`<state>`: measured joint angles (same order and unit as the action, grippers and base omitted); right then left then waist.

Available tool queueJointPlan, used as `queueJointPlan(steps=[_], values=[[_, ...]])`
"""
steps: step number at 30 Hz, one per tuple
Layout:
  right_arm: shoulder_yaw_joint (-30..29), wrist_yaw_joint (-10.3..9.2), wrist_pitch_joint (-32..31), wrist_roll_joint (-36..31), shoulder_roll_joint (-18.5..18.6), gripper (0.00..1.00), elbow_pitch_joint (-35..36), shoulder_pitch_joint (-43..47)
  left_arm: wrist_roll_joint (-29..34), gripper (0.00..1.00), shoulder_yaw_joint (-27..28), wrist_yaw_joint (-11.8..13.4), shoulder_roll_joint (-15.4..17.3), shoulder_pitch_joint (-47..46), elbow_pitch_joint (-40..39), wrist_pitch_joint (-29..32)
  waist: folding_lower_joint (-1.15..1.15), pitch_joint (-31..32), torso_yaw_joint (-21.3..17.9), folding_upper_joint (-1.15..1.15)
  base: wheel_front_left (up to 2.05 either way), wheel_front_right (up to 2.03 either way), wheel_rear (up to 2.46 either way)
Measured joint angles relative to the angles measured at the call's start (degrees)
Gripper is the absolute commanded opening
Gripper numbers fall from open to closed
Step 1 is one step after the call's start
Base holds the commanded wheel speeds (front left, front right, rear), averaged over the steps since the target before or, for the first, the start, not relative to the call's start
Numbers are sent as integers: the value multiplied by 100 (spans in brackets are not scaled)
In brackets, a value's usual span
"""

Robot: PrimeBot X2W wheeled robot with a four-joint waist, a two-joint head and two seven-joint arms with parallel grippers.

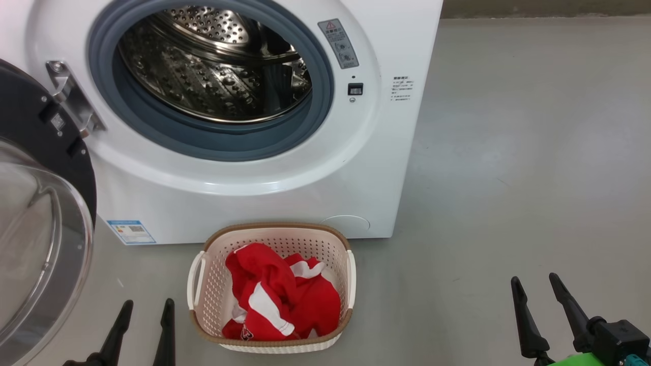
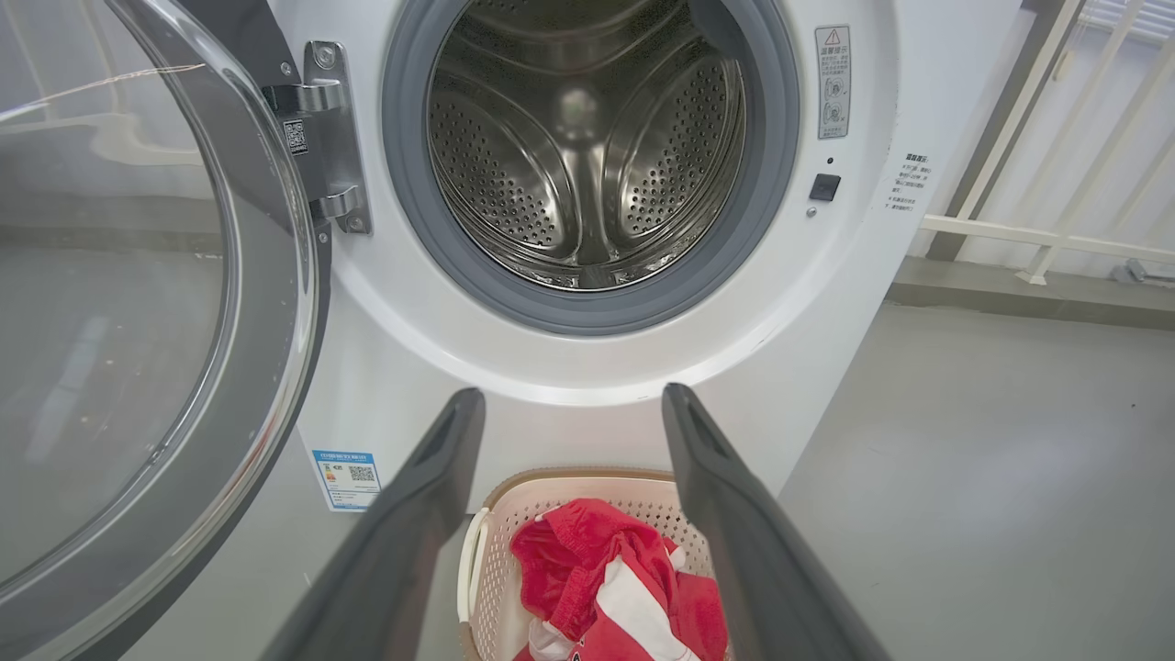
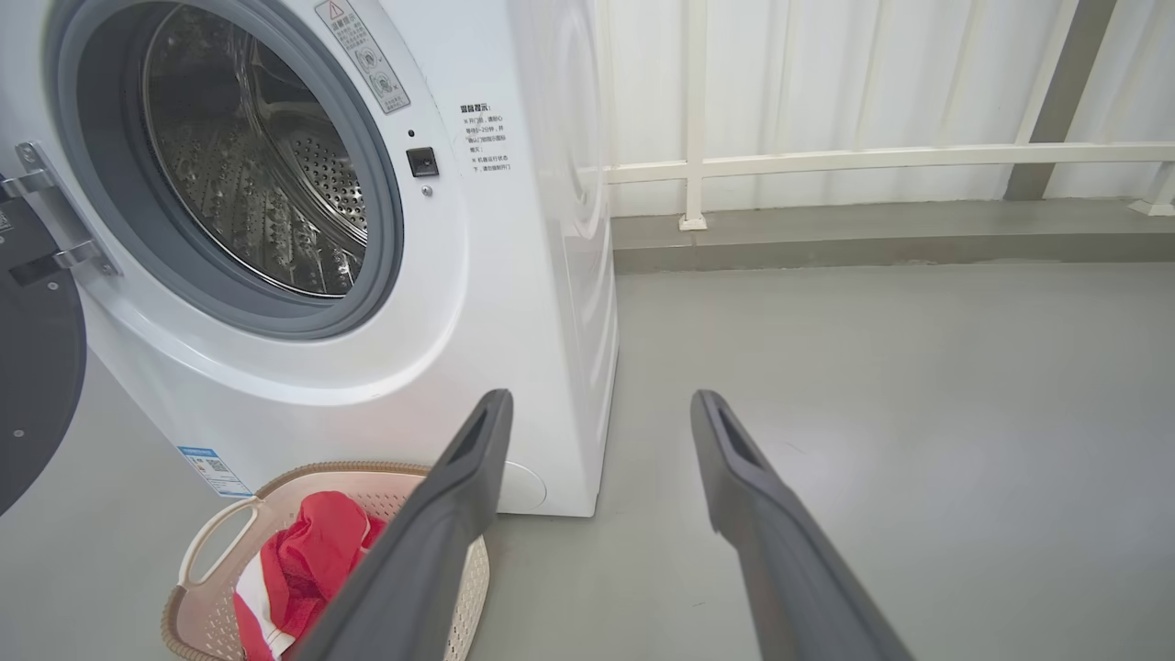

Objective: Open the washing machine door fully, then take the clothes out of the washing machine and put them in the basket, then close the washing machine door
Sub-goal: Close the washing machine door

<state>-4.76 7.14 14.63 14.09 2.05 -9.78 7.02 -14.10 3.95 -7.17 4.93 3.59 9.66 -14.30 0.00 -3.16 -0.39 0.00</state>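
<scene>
The white washing machine (image 1: 285, 168) stands with its round black door (image 1: 40, 218) swung wide open at the left; the steel drum (image 1: 213, 66) looks bare inside. On the floor in front sits the cream basket (image 1: 274, 231) holding the red and white clothes (image 1: 279, 300). My left gripper (image 1: 147, 305) is open, low at the basket's left, nothing between its fingers. My right gripper (image 1: 535, 280) is open too, well to the basket's right over bare floor. The left wrist view looks past my left gripper (image 2: 569, 395) into the drum (image 2: 587, 156), with the clothes (image 2: 615, 578) below.
Grey floor (image 1: 508, 152) spreads to the right of the machine. A white railing (image 3: 826, 161) and a low kerb run along the back wall. The open door (image 2: 138, 321) takes up the space at the left.
</scene>
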Motion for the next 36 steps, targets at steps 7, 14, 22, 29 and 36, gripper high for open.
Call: queueJointPlan(steps=[7,14,22,29,36], values=[[11,0,0,0,0,100,-1,-5,10,100,-9,0,-14,-1,40,0,0,6,150,0,0,0,0],[155,0,0,0,8,100,-40,-6,10,100,16,1,-88,7,153,0,0,39,460,0,0,0,0],[411,0,0,-5,122,100,-146,-72,0,100,27,1,-208,29,304,0,0,81,979,0,0,0,0],[591,0,0,0,159,100,-249,-228,12,100,125,30,-218,149,416,0,0,133,1537,0,0,0,0],[660,0,0,1,166,100,-309,-268,-18,100,60,166,-222,156,417,0,0,180,2136,0,0,0,0]])
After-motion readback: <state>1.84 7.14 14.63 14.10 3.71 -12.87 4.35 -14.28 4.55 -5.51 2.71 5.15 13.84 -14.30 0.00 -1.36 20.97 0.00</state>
